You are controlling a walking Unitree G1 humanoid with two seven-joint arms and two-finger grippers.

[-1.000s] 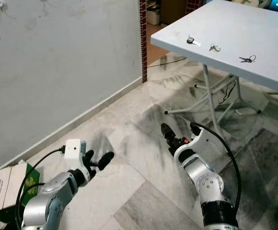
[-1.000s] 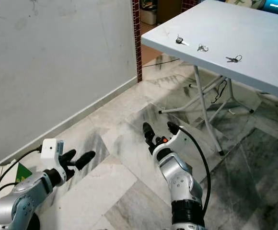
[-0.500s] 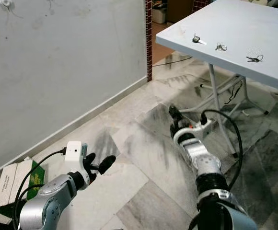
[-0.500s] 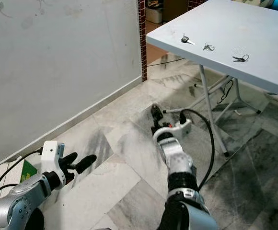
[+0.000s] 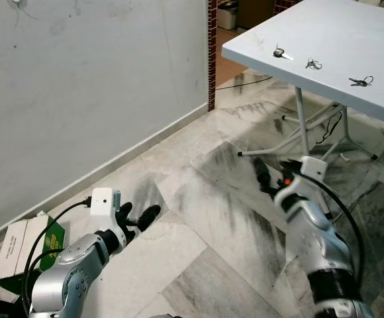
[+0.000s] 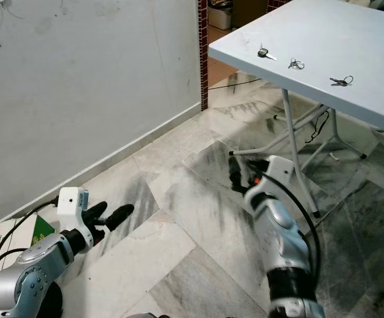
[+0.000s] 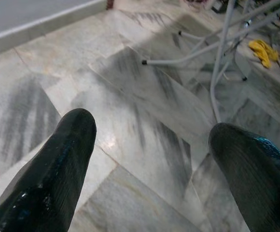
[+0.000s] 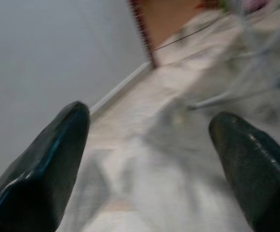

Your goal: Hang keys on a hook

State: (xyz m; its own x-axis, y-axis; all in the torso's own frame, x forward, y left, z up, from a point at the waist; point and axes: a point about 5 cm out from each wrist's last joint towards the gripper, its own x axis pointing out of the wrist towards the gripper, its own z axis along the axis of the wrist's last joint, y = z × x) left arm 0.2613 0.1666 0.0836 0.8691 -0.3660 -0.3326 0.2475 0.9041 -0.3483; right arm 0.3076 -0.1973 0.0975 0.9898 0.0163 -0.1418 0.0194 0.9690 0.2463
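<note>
Left eye view: three keys [image 5: 282, 53] lie along the tabletop [image 5: 351, 40] edge, untouched. Both the left pincer [image 5: 138, 217] and right pincer [image 5: 265, 177] hang released, empty. Approach step, I judge; next, reach a key.

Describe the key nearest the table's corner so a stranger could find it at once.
Start at the grey folding table beside the wall. Three sets of keys lie in a row near its front edge. Yours is the black-headed key, a single one, closest to the corner.

The left gripper [image 7: 149, 159] hangs with fingers spread wide over grey-veined marble floor [image 7: 145, 101]; white table legs [image 7: 217, 53] (a yellow cloth [image 7: 263, 48] beside them) stand farther off.
</note>
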